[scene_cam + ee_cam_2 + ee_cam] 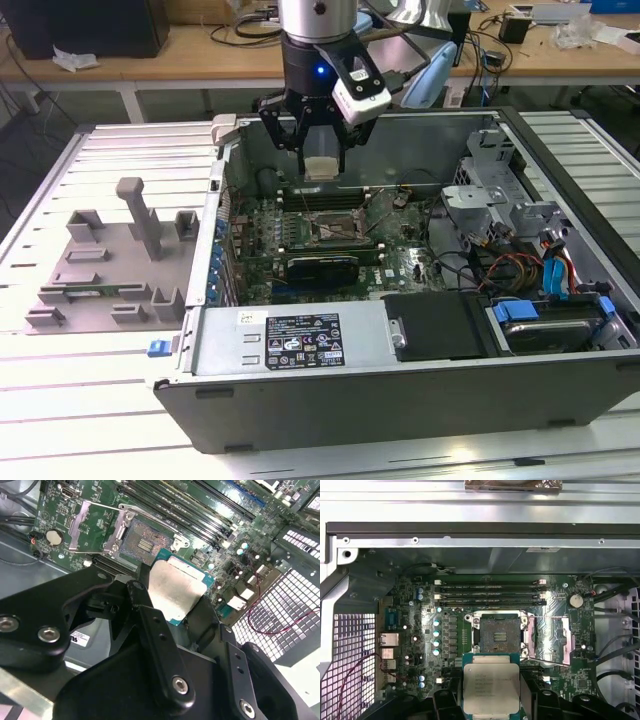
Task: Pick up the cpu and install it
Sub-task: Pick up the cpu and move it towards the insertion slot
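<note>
Gripper (321, 160) fingers pinch the cpu (320, 168) by two opposite edges in the exterior view. They hold it flat above the motherboard (300, 225) inside the open computer case (350, 410). The cpu is off the board, up roughly over the dark square socket (330, 230). A grey parts fixture (110, 260) lies on the table at the exterior view's left.

In the second wrist view, the cpu's silver top (175, 592) sits between the black fingers (150, 615), its green rim showing. The socket (147, 542) beyond it stands bare with its load plate (95, 527) swung open, and a coin battery (54, 537) lies close by.

In the first wrist view, the cpu (491, 690) hangs just beside the empty socket (499, 635), not seated. The memory slots (490, 595) lie on the socket's other side.
</note>
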### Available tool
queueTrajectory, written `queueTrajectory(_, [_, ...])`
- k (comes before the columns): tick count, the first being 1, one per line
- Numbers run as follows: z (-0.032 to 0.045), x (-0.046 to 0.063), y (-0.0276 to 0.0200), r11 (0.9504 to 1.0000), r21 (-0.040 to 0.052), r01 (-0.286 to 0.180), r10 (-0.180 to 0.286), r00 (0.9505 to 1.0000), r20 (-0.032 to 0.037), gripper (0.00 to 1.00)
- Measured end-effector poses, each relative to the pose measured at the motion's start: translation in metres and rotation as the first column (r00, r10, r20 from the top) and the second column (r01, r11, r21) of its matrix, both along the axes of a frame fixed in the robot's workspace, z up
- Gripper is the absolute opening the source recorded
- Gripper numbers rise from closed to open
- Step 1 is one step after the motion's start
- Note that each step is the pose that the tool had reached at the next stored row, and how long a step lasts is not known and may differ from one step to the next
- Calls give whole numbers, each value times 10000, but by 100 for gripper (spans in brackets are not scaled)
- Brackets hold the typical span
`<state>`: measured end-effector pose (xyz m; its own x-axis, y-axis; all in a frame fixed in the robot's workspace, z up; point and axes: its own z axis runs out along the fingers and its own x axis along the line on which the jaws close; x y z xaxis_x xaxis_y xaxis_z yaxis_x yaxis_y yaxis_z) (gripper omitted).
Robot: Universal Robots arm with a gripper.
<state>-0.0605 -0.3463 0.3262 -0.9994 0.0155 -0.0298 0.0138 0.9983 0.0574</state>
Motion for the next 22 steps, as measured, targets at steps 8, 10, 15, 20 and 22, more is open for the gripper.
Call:
queueTrajectory(8, [-48,0,0,10000,-4,0,0,10000,-3,55])
queueTrajectory(10, [-54,0,-1,10000,-4,0,0,10000,-3,55])
queueTrajectory(15, [-72,0,0,10000,-2,-1,1,10000,-2,55])
queueTrajectory(20, [-133,0,-1,10000,-4,0,0,10000,-2,55])
queueTrajectory(22, [-167,0,0,10000,-3,0,0,10000,-2,55])
